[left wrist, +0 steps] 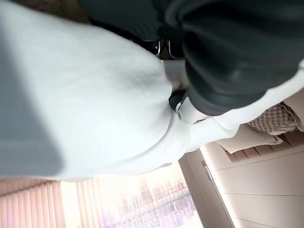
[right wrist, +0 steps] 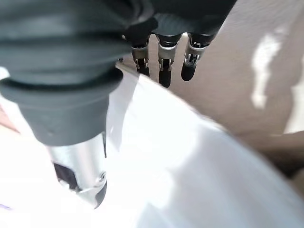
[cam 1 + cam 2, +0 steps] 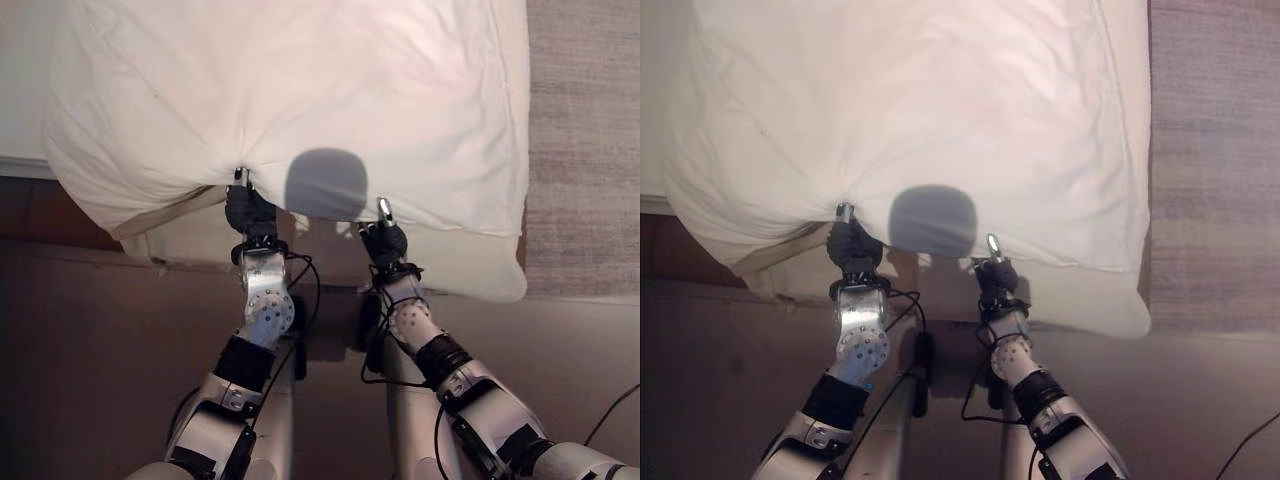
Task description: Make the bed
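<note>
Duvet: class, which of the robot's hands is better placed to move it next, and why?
Left, probably. The left hand pinches the white duvet where its cloth gathers into creases; the right hand sits at the duvet's edge with fingers straight, gripping nothing.

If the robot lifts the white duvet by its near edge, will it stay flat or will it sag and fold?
It will probably sag. The white duvet looks soft and puffy, and its cloth gathers into creases where the left hand pinches it. It seems light for its bulk. The right hand sits at the edge with its fingers relaxed, so that side may droop.
</note>
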Controlling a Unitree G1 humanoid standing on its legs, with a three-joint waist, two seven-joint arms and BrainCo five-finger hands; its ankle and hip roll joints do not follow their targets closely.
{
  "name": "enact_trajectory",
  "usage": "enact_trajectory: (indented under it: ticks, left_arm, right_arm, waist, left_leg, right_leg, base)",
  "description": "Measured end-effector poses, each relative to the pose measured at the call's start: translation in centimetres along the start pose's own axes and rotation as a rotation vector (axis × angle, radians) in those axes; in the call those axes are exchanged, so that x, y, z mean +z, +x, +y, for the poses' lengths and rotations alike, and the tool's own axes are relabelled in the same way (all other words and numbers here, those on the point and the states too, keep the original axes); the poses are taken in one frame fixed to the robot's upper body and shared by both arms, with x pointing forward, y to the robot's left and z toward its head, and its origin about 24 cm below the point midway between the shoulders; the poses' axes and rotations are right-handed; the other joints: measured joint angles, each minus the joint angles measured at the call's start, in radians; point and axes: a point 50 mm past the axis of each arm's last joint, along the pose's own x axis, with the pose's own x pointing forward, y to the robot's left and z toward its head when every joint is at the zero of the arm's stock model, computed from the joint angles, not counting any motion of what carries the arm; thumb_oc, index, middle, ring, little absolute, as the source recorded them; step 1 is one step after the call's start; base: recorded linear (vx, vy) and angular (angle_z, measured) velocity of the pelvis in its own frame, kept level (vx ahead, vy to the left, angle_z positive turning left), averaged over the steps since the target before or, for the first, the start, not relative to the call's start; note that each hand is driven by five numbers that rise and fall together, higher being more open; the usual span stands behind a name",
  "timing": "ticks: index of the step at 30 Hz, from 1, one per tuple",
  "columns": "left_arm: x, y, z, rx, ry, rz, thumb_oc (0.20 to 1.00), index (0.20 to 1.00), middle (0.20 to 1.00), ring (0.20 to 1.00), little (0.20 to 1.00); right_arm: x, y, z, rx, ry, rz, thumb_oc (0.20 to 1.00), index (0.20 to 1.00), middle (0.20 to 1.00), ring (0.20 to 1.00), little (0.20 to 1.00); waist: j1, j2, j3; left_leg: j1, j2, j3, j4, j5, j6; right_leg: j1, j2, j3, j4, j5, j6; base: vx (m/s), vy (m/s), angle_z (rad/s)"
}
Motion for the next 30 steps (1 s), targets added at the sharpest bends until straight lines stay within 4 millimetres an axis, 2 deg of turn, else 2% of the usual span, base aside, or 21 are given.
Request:
enact_trajectory:
  ticks: [11,23,24,25,26,30]
  left_arm:
    - [1.6,0.0,-0.1,0.029,0.064,-0.076,0.2,0.2,0.2,0.2,0.2]
    - [2.3,0.1,-0.5,0.023,0.107,-0.121,0.2,0.2,0.2,0.2,0.2]
    - [2.4,0.2,-0.5,0.023,0.106,-0.123,0.2,0.2,0.2,0.2,0.2]
    - [2.4,0.2,-0.5,0.022,0.105,-0.126,0.2,0.2,0.2,0.2,0.2]
    - [2.4,0.2,-0.5,0.022,0.106,-0.126,0.2,0.2,0.2,0.2,0.2]
    - [2.4,0.2,-0.5,0.021,0.106,-0.126,0.2,0.2,0.2,0.2,0.2]
  right_arm:
    - [4.1,0.2,-0.2,-0.047,0.068,-0.204,1.0,1.0,1.0,1.0,1.0]
    - [8.8,0.2,-1.8,-0.133,0.047,-0.359,1.0,1.0,1.0,1.0,1.0]
    - [8.8,0.2,-1.8,-0.133,0.044,-0.361,0.849,0.849,0.849,0.849,0.849]
    - [9.0,0.2,-1.8,-0.133,0.039,-0.364,0.235,0.235,0.235,0.235,0.235]
    - [9.1,0.2,-1.8,-0.134,0.035,-0.366,0.2,0.2,0.2,0.2,0.2]
    - [9.3,0.3,-1.7,-0.13,0.032,-0.368,0.2,0.2,0.2,0.2,0.2]
  waist:
    - [-0.003,0.005,0.0]
    - [-0.005,0.005,0.0]
    - [-0.006,0.005,0.0]
    - [-0.006,0.005,0.0]
    - [-0.006,0.005,0.0]
    - [-0.005,0.005,0.0]
  left_leg:
    - [-0.016,0.001,0.002,-0.003,0.0,-0.001]
    - [-0.033,0.001,0.006,0.003,0.0,-0.001]
    - [-0.033,0.001,0.007,0.003,0.0,-0.001]
    - [-0.033,0.001,0.007,0.002,0.0,-0.001]
    - [-0.033,0.001,0.007,0.002,0.0,-0.001]
    - [-0.033,0.001,0.01,0.002,0.0,-0.001]
  right_leg:
    - [-0.022,0.0,0.001,0.004,-0.005,-0.002]
    - [-0.043,-0.006,0.003,0.014,-0.005,-0.003]
    - [-0.043,-0.006,0.003,0.014,-0.005,-0.003]
    - [-0.044,-0.006,0.004,0.014,-0.005,-0.003]
    - [-0.044,-0.006,0.004,0.014,-0.005,-0.003]
    - [-0.046,-0.006,0.006,0.015,-0.005,-0.003]
  base:
    - [0.0,0.0,0.0]
    - [0.0,0.0,0.0]
    - [0.0,0.0,0.0]
    - [0.0,0.0,0.0]
    - [0.0,0.0,0.0]
    - [0.0,0.0,0.0]
